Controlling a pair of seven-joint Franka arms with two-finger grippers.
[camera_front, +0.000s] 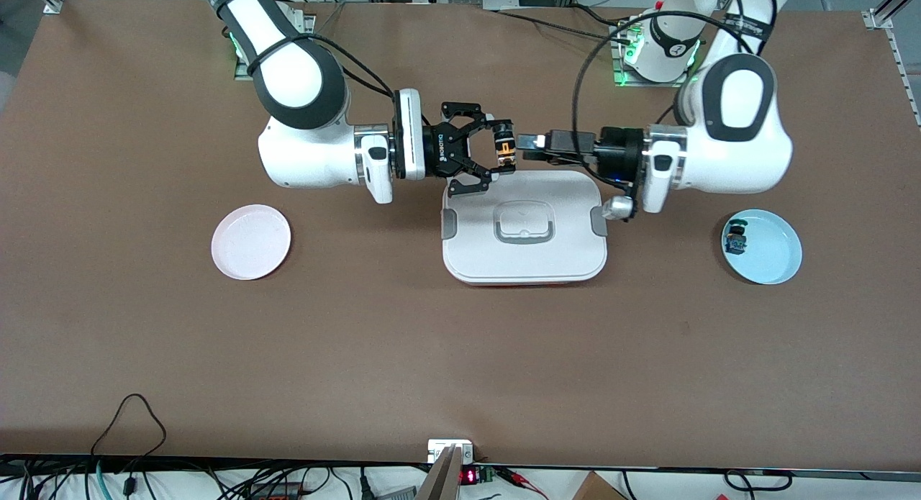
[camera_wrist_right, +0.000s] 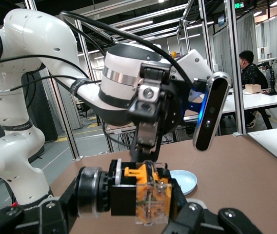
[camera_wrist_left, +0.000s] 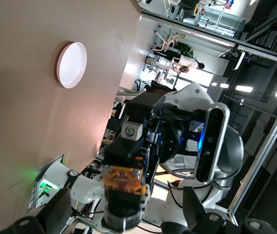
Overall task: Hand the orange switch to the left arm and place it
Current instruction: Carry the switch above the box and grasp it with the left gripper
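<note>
Front view shows "ROBOTIQ" in pale letters on the black body of the right gripper [camera_front: 496, 153], the only writing that can be made out besides a partly cut-off band of white letters on each arm's upper link. That gripper's black fingers are clamped on the orange switch [camera_front: 506, 149], a small black cylinder with an orange band and a tan, glossy end. It is held in the air over the top edge of the box [camera_front: 524, 230], a matte white rounded-rectangular lidded container with grey side clips, a grey-rimmed handle recess and a thin red strip at its bottom edge. The left gripper [camera_front: 527, 142] points straight at the switch, just beside it, its jaws spread and nothing between them. In the right wrist view the switch [camera_wrist_right: 146, 194] shows translucent orange plastic over a black housing. A smooth round pink plate [camera_front: 251, 242] lies toward the right arm's end of the brown table [camera_front: 460, 356]; a pale blue plate [camera_front: 771, 259] toward the left arm's end carries a small blue-and-green switch [camera_front: 736, 239]
</note>
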